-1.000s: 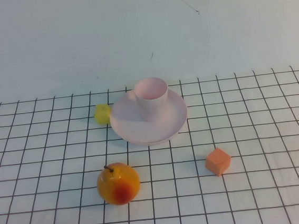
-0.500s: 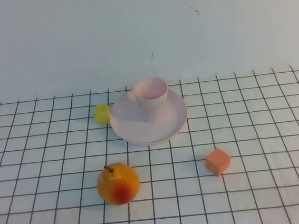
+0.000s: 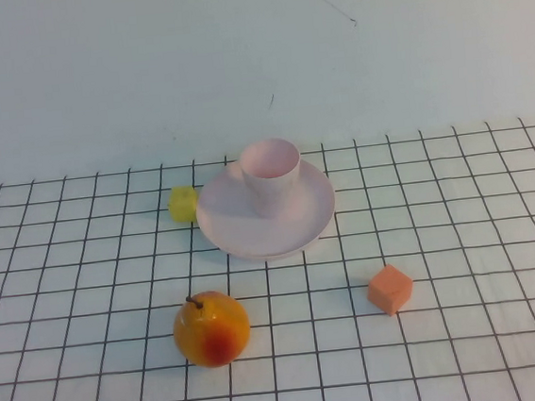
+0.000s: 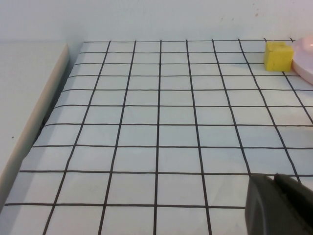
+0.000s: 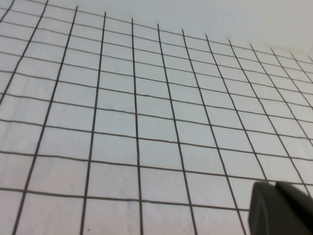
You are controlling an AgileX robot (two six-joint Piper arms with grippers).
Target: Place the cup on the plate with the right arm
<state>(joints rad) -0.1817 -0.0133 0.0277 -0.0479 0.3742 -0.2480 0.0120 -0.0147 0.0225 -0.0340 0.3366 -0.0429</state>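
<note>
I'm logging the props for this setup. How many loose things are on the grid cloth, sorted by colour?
Pale pink: 2, the cup on the plate
Yellow: 1, small block
Orange: 1, cube
Orange-yellow: 1, fruit
Total: 5

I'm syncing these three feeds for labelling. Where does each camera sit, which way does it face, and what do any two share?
High view: raised on the robot's side, angled down at the cup on the plate; no arm shows.
Left wrist view: on the left arm, low over the gridded table; left gripper at the corner.
Right wrist view: on the right arm, over bare grid; right gripper, shut, at the corner.
Shared: high and left wrist views both show the yellow cube and plate.
</note>
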